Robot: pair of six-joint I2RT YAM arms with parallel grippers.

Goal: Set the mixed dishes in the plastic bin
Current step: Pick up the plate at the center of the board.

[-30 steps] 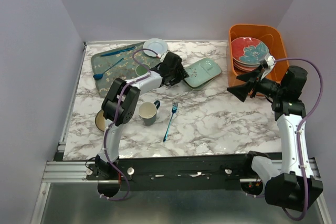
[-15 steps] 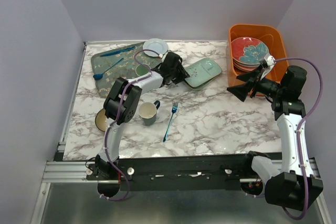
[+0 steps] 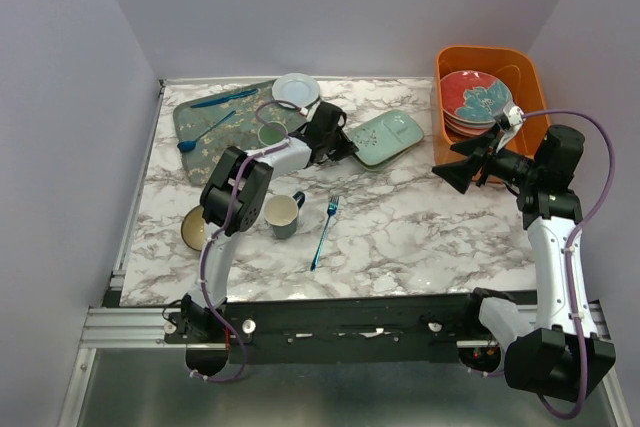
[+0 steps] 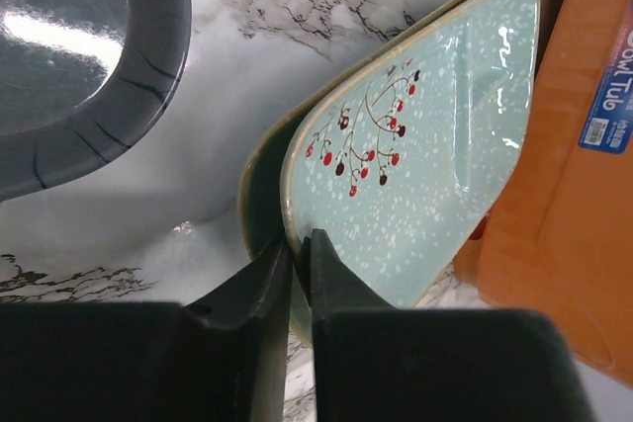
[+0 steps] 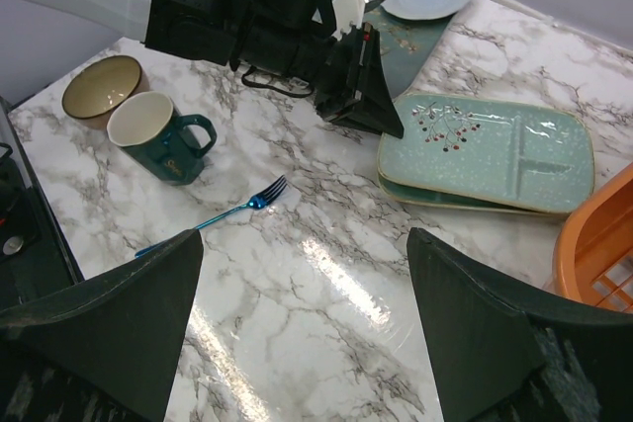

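Marble table (image 3: 420, 237): left tool (image 4: 300, 239) pinches divided dish (image 4: 415, 175) edge beside bin (image 4: 554, 195).

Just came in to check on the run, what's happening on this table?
The left gripper pinches the rim of the pale-green divided dish, which lies near the orange bin. The right gripper hangs open in front of the bin, holding nothing. A stack of plates is already in the bin; the mug and tan bowl are on the table.

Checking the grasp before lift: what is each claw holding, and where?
Left claw pinches the pale-green divided dish by its rim at the berry-painted end; right claw open, holding nothing.
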